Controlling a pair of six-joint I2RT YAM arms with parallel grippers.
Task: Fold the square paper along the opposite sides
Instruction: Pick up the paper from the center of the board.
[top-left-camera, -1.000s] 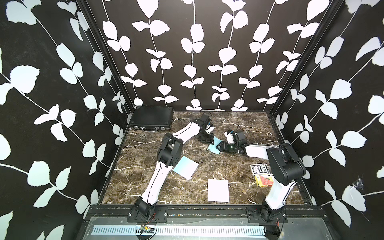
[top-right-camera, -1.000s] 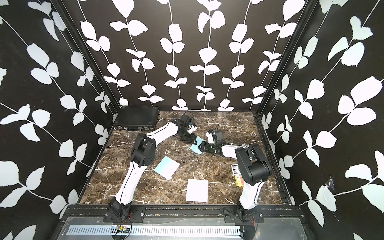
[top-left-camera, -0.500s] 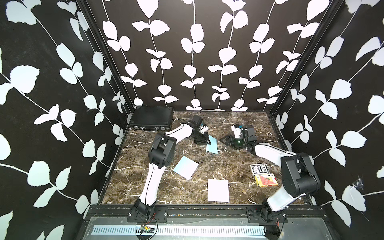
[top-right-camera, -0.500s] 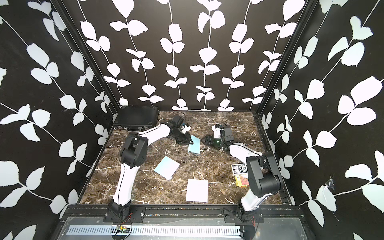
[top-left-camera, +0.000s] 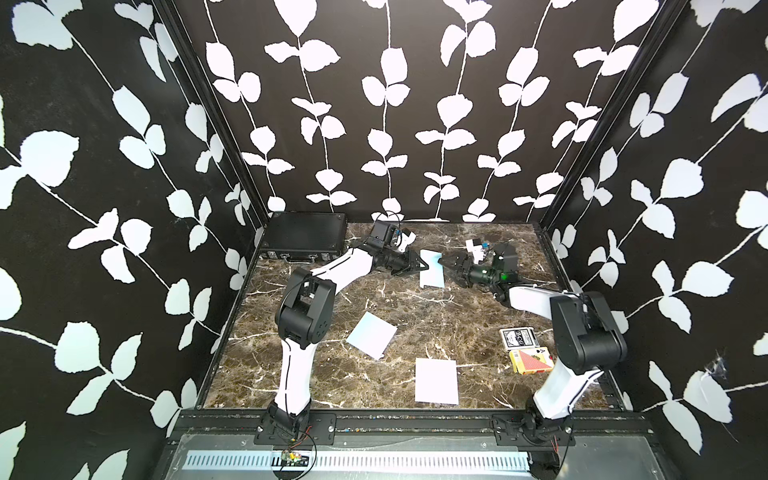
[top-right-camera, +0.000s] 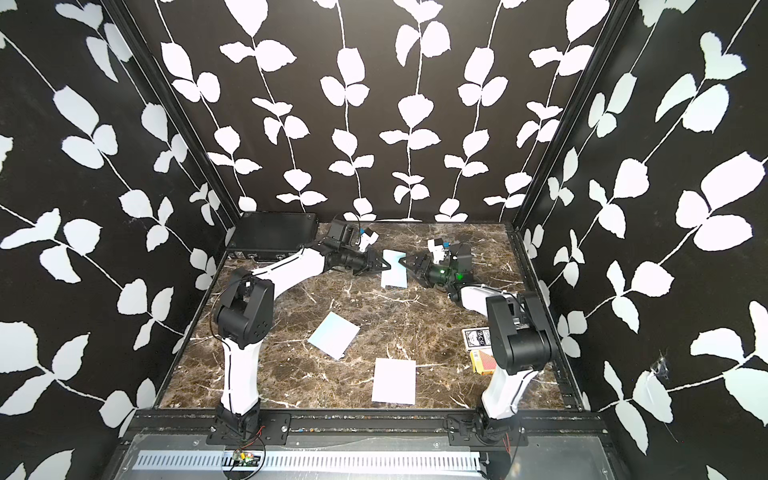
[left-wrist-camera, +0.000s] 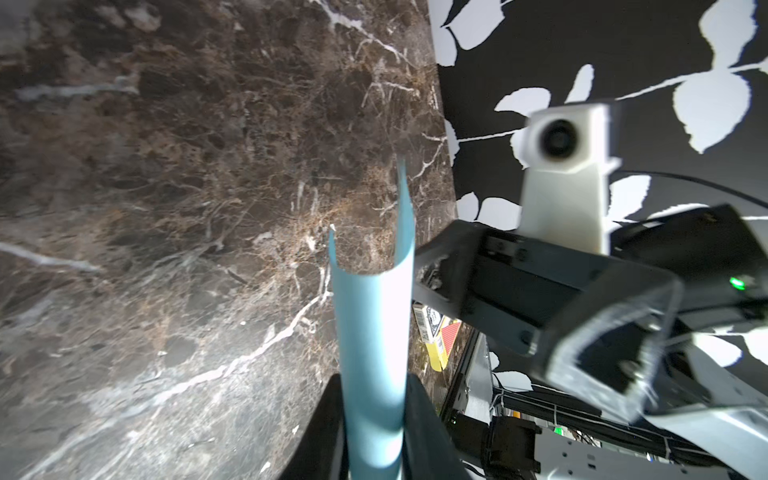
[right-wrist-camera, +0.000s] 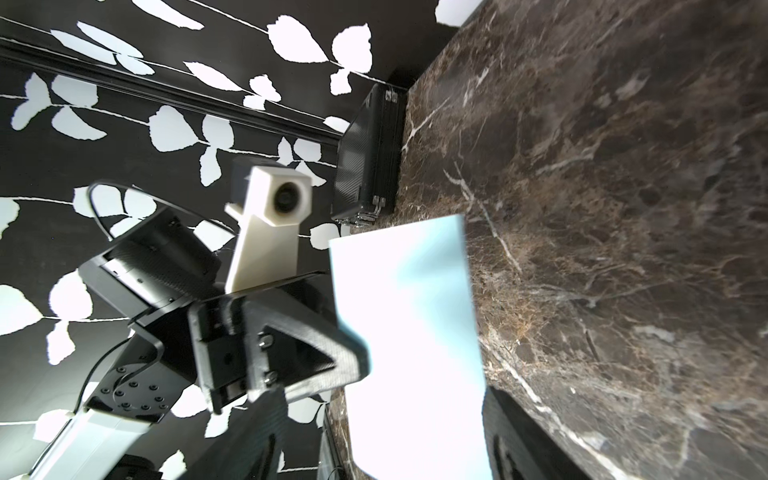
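Observation:
A light blue square paper (top-left-camera: 431, 269) (top-right-camera: 395, 271) hangs bent just above the marble table (top-left-camera: 415, 316) at the back middle. My left gripper (top-left-camera: 420, 264) (top-right-camera: 384, 264) comes at it from the left and is shut on one edge. In the left wrist view the paper (left-wrist-camera: 370, 328) runs curled out from between the left gripper (left-wrist-camera: 372, 419). My right gripper (top-left-camera: 445, 262) (top-right-camera: 409, 262) faces it from the right, open. In the right wrist view the paper (right-wrist-camera: 407, 316) stands between the spread fingers (right-wrist-camera: 513, 436), with a gap on one side.
Another light blue sheet (top-left-camera: 371, 335) and a white sheet (top-left-camera: 436, 380) lie flat nearer the front. Two card boxes (top-left-camera: 518, 337) (top-left-camera: 532, 360) sit by the right arm's base. A black case (top-left-camera: 305, 241) fills the back left corner.
Both arms have swung outward at the elbow and the wrists now face each other across the paper. The right gripper's jaws have spread wider. The paper has lifted off the table.

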